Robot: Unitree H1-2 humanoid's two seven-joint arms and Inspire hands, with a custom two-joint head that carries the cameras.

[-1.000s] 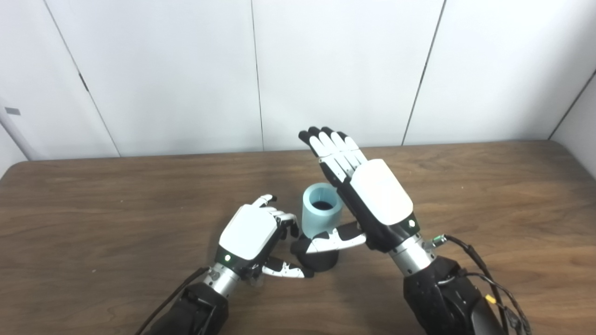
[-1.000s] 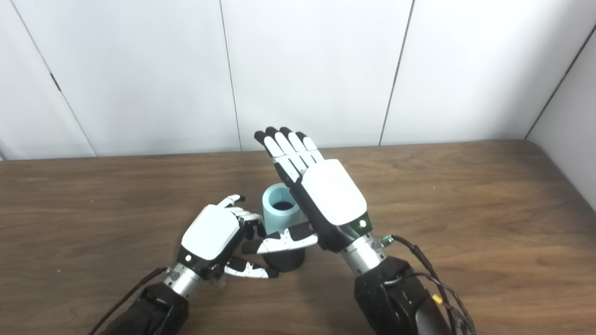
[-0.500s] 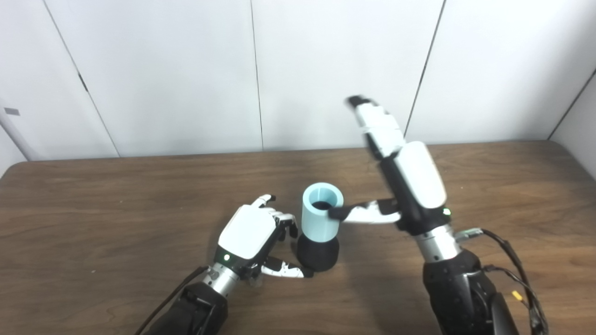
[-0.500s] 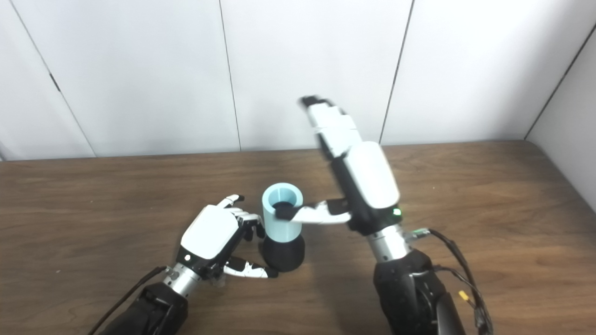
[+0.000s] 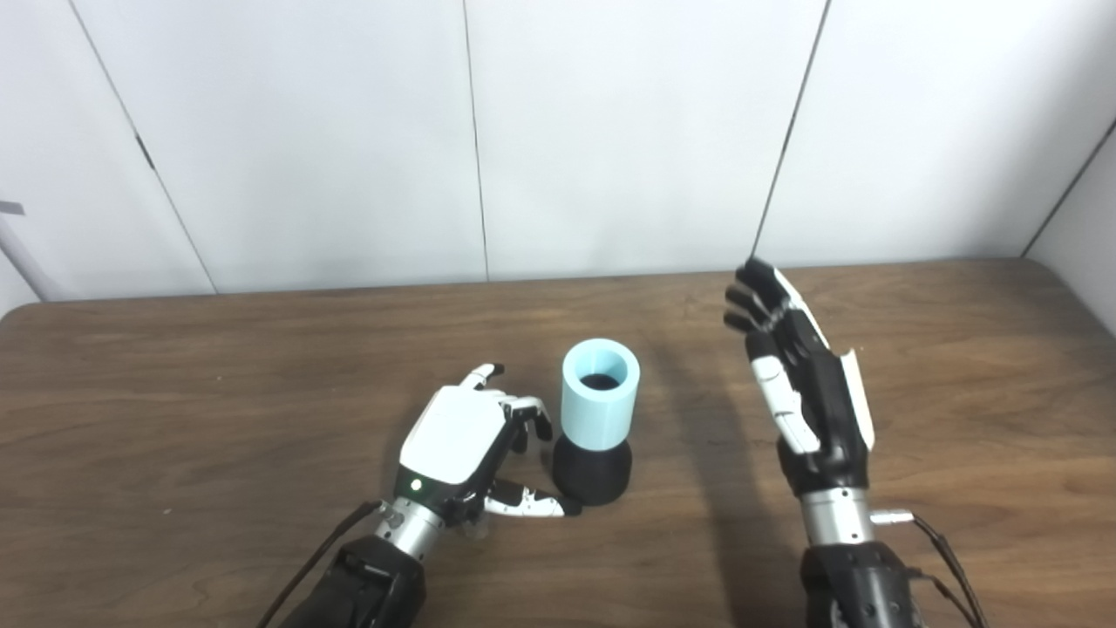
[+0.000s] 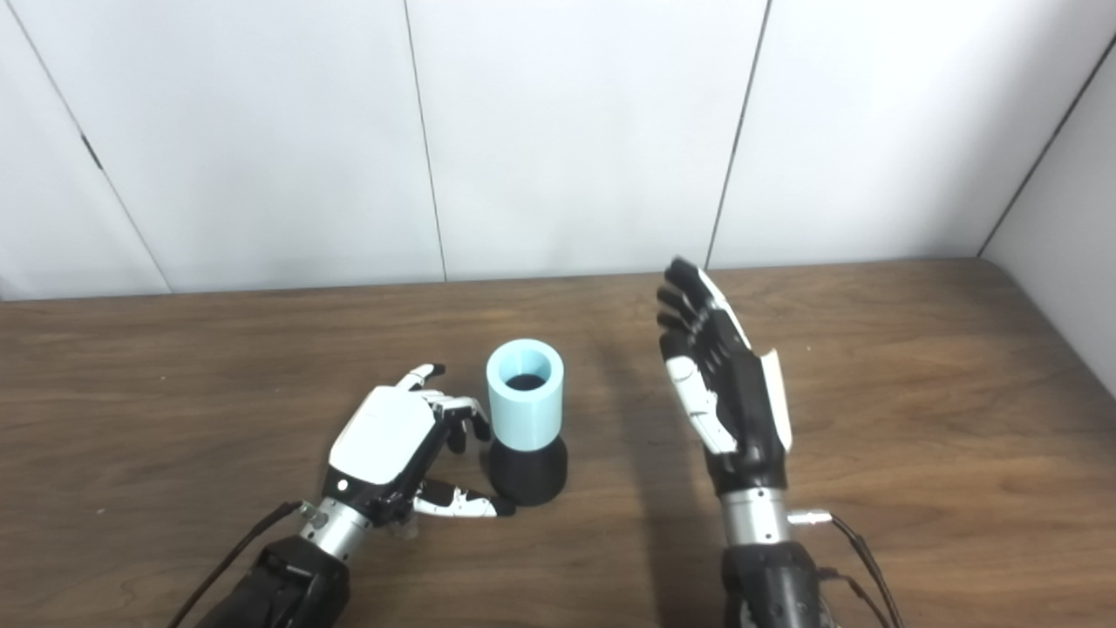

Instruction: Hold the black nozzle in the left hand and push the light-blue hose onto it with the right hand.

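Right hand [image 5: 811, 401] has pulled off, empty, fingers spread; light-blue hose [image 5: 599, 406] sits on black nozzle [image 5: 593, 471] just beside left hand [image 5: 462, 445], loosely curled, thumb touching. Unsteadied stack may tip on bench [image 5: 174, 392].

text: none readable | labels, brands, numbers, signs: none to be made out on any surface in either view

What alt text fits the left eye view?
A light-blue hose stands upright on a black nozzle on a wooden table. The left hand curls beside the nozzle; the right hand is open, well apart.
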